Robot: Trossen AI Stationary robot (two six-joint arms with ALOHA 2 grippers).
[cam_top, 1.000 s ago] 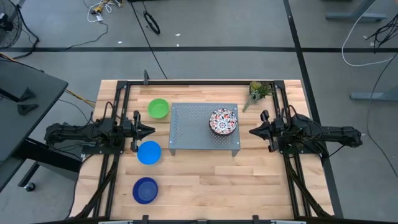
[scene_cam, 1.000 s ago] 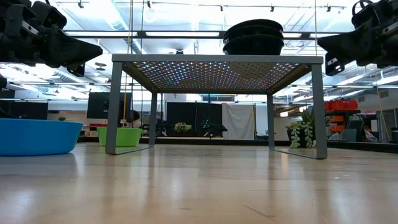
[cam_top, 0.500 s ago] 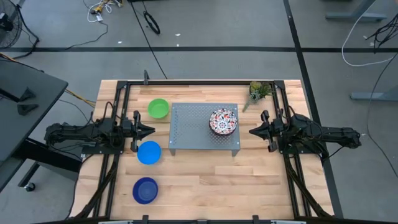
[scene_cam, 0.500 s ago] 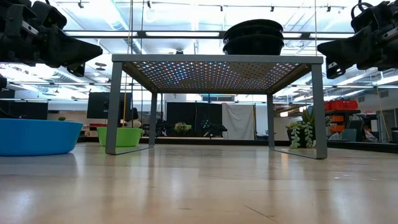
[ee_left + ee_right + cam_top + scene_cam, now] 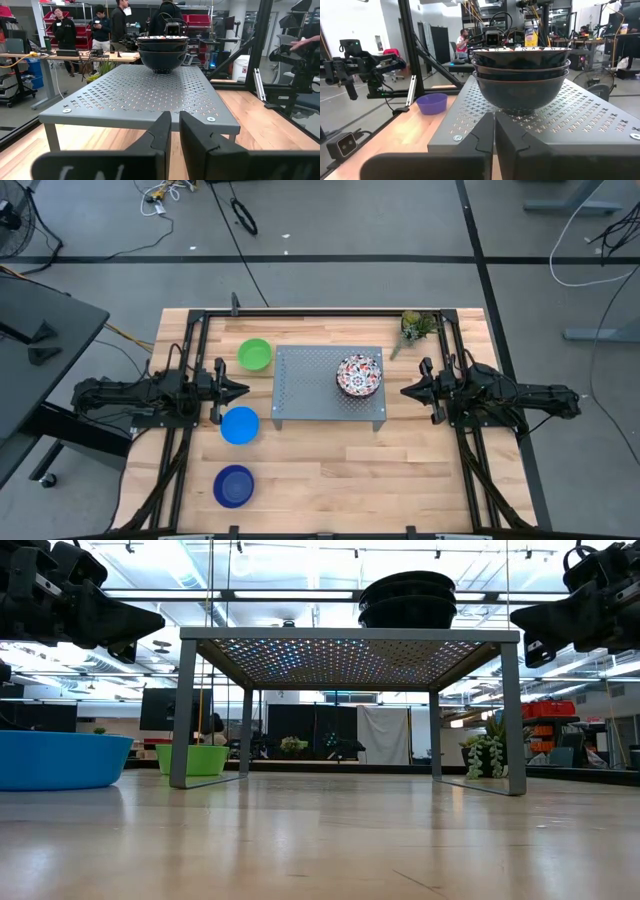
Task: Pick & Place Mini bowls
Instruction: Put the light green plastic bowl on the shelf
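Note:
A stack of patterned mini bowls stands by its foot on the right part of the grey perforated stand. On the wood left of the stand sit a green bowl, a light blue bowl and a dark blue bowl. My left gripper hovers level at the stand's left side, slightly open, holding nothing. My right gripper hovers level at the stand's right side, shut and empty, pointing at the stack.
A small potted plant stands at the far right corner beside the stand. Black rails frame the table on both sides. Bare wood lies between the stand and the near edge. People stand in the room beyond the table.

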